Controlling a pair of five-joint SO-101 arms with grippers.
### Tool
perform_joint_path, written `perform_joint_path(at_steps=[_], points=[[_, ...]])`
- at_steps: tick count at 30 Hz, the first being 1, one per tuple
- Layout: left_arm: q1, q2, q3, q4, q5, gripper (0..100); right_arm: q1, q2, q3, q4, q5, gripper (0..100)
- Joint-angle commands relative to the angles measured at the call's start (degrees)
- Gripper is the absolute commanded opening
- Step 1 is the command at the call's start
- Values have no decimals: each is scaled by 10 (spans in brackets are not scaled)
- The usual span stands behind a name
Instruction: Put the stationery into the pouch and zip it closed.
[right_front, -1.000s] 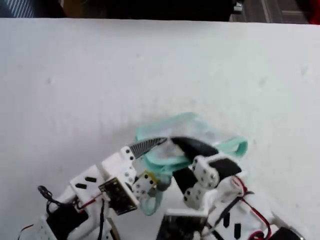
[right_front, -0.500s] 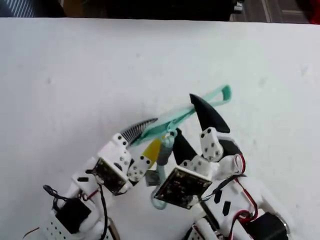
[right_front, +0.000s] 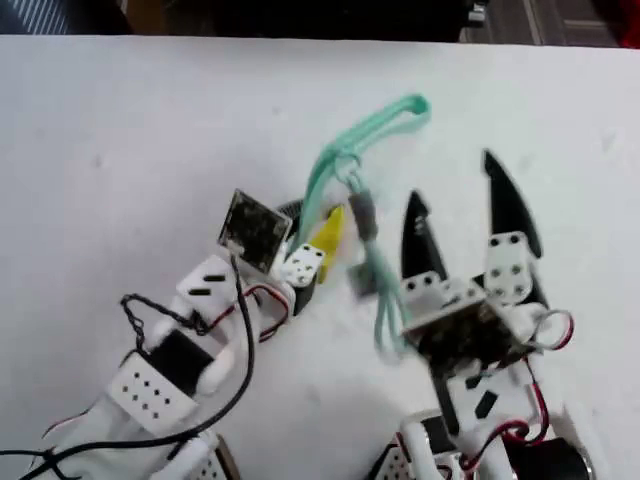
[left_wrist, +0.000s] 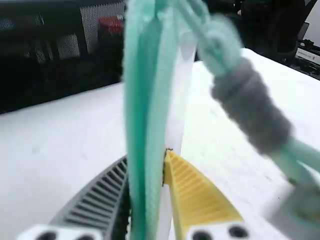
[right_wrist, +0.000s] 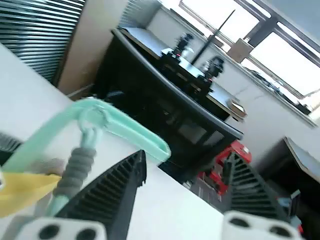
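Two claws are flanking the pouch (left_wrist: 145, 100): left claw (right_front: 310, 222) is clenching its edge, holding it upright over the desk (right_front: 150, 120); right claw (right_front: 455, 200), hanging released beside it, should be pinching the grey pull (right_front: 362, 215) squarely.

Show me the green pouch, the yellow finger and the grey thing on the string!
pouch (left_wrist: 145, 125): left wrist view, on its upright green edge.
yellow finger (left_wrist: 195, 197): left wrist view, on its ribbed pad.
grey pull (left_wrist: 250, 112): left wrist view, on the middle of its grey sleeve.
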Motion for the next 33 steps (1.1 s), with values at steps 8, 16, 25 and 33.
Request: perform_joint_path(at_steps=[8,16,25,33], points=[[-2,3,69,-116,5,22,84,4,-18,8,-121,230],[0,0,111,-114,5,22,44,-15,24,153,-116,217],[4,0,112,-24,5,23,36,-156,105,152,-120,118],[53,-1,112,20,5,24,-138,-200,229,57,-91,152]])
